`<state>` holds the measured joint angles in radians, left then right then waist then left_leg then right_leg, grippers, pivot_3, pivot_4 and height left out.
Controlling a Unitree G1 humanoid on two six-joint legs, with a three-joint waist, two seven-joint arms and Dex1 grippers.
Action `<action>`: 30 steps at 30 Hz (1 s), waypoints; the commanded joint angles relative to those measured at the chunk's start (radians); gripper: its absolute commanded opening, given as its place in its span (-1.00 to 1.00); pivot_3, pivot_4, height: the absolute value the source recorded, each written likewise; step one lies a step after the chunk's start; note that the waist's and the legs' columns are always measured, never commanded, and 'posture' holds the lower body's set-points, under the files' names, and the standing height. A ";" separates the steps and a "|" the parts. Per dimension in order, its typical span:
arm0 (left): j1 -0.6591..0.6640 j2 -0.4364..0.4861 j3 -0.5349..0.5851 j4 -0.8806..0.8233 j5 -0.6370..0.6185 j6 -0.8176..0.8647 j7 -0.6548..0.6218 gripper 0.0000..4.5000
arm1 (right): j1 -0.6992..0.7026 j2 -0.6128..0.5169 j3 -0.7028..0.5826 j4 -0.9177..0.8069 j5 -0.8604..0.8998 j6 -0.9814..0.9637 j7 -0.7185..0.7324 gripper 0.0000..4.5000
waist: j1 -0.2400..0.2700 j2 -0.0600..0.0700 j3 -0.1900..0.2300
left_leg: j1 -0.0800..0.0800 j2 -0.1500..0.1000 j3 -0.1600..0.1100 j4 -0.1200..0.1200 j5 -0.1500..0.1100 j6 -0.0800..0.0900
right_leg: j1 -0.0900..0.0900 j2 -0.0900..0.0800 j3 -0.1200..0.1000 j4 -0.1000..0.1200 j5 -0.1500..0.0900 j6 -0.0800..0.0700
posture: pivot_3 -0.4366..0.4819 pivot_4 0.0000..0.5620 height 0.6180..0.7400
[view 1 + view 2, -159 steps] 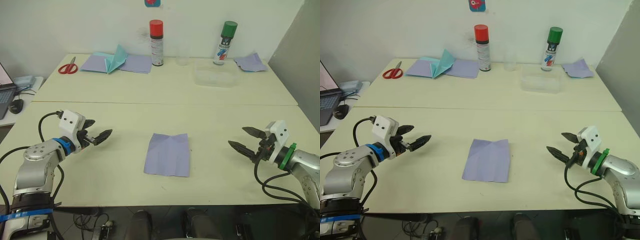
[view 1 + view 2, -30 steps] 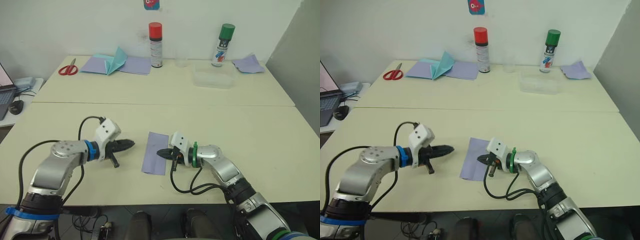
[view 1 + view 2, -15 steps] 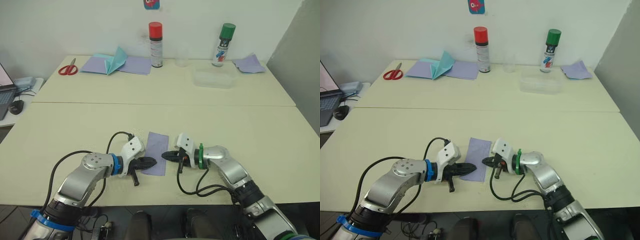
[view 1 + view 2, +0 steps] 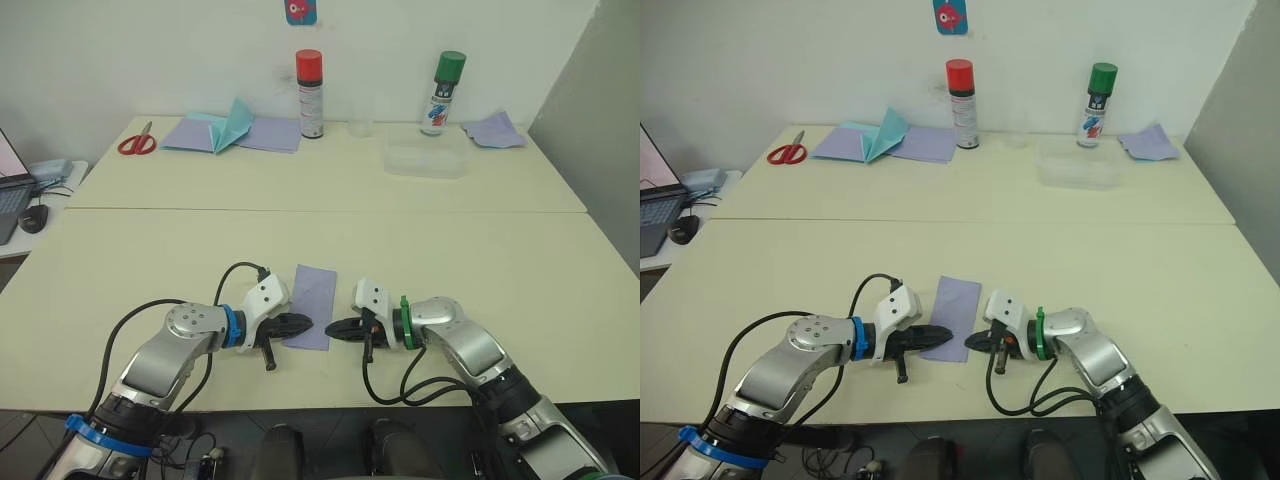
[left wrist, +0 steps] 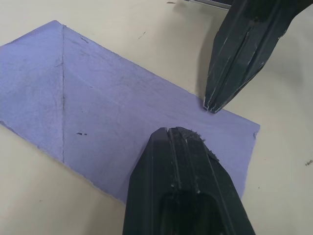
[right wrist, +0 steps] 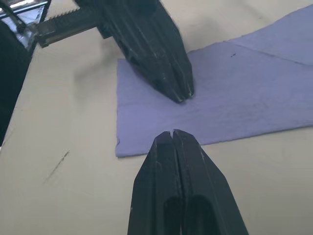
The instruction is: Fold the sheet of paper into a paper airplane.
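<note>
The left gripper [image 4: 303, 322], fingers pressed together, rested on the folded lavender-purple sheet of paper [image 4: 313, 300]; the right gripper [image 4: 331, 329], likewise closed, sat just beside its edge

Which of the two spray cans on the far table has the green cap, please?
The spray can nearer the robot's right has the green cap, standing behind the clear plastic container; the other spray can, beside the lavender sheets, has a red cap.

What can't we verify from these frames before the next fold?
- Sheet of paper: near part hidden by the left gripper in the left wrist view.
- Whether the left gripper presses the paper or hovers above it: contact not discernible.
- Right gripper: contact with the table unclear in the right wrist view.
</note>
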<state>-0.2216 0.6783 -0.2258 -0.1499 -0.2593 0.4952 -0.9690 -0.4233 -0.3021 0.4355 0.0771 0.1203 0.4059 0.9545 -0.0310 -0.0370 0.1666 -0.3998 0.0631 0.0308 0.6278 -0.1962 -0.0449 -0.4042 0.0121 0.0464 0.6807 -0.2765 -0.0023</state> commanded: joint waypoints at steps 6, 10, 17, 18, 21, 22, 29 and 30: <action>0.045 0.011 -0.066 0.006 0.050 0.003 -0.018 -1.00 | -0.094 0.045 -0.059 0.263 -0.118 -0.166 -0.220 -0.99 | 0.000 0.001 -0.002 | 0.001 0.001 -0.001 0.000 0.000 0.000 | 0.000 -0.002 0.001 0.000 0.000 0.000 | -0.05 -0.47 1.00; 0.047 0.007 -0.071 0.005 0.048 0.006 -0.024 -1.00 | -0.143 0.073 -0.078 0.352 -0.125 -0.202 -0.256 -0.99 | 0.000 0.002 -0.003 | 0.000 -0.001 0.001 -0.001 0.000 0.000 | 0.000 -0.001 0.002 -0.001 0.000 0.000 | -0.05 -0.47 1.00; 0.030 -0.001 -0.089 0.023 0.064 -0.008 -0.028 -1.00 | -0.241 0.130 -0.108 0.540 -0.156 -0.274 -0.332 -0.99 | 0.000 0.003 -0.005 | 0.001 -0.001 0.002 -0.002 0.000 0.000 | 0.000 -0.001 0.002 -0.001 0.000 0.000 | -0.05 -0.47 1.00; 0.027 -0.002 -0.089 0.026 0.064 -0.010 -0.028 -1.00 | -0.253 0.133 -0.114 0.562 -0.161 -0.284 -0.344 -0.99 | 0.000 0.004 -0.005 | 0.001 -0.001 0.002 -0.002 0.000 0.000 | 0.000 -0.001 0.002 -0.001 0.000 0.000 | -0.05 -0.47 1.00; 0.020 -0.006 -0.090 0.036 0.067 -0.014 -0.030 -1.00 | -0.270 0.144 -0.143 0.582 -0.141 -0.318 -0.336 -0.99 | 0.000 0.004 -0.006 | 0.001 -0.001 0.001 -0.002 0.000 0.000 | 0.000 -0.001 0.002 -0.001 0.000 0.000 | -0.05 -0.47 1.00; 0.020 -0.006 -0.088 0.040 0.069 -0.018 -0.031 -1.00 | -0.265 0.152 -0.163 0.561 -0.112 -0.331 -0.318 -0.99 | 0.001 0.004 -0.005 | 0.001 -0.001 0.001 -0.002 0.000 0.000 | 0.000 -0.001 0.002 -0.001 0.000 0.000 | -0.05 -0.47 1.00; 0.022 0.001 -0.079 0.058 0.074 -0.035 -0.038 -1.00 | -0.149 0.093 -0.167 0.260 0.016 -0.319 -0.071 -0.99 | 0.003 0.006 -0.004 | -0.004 -0.002 0.001 -0.003 0.000 0.000 | 0.001 -0.001 0.003 -0.001 0.001 0.002 | -0.05 -0.47 1.00; 0.022 0.001 -0.078 0.060 0.075 -0.036 -0.040 -1.00 | -0.128 0.075 -0.146 0.220 0.015 -0.299 -0.037 -0.99 | 0.004 0.006 -0.004 | -0.005 -0.003 0.001 -0.003 0.000 0.000 | 0.001 -0.001 0.003 -0.001 0.002 0.003 | -0.05 -0.47 1.00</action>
<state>-0.2283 0.6790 -0.2540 -0.1372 -0.2245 0.4411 -1.0115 -0.5620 -0.2121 0.2691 0.3806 0.1107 0.0904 0.8526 -0.0272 -0.0305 0.1626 -0.4043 0.0604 0.0323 0.6243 -0.1964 -0.0447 -0.4032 0.0109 0.0485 0.6794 -0.2750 0.0005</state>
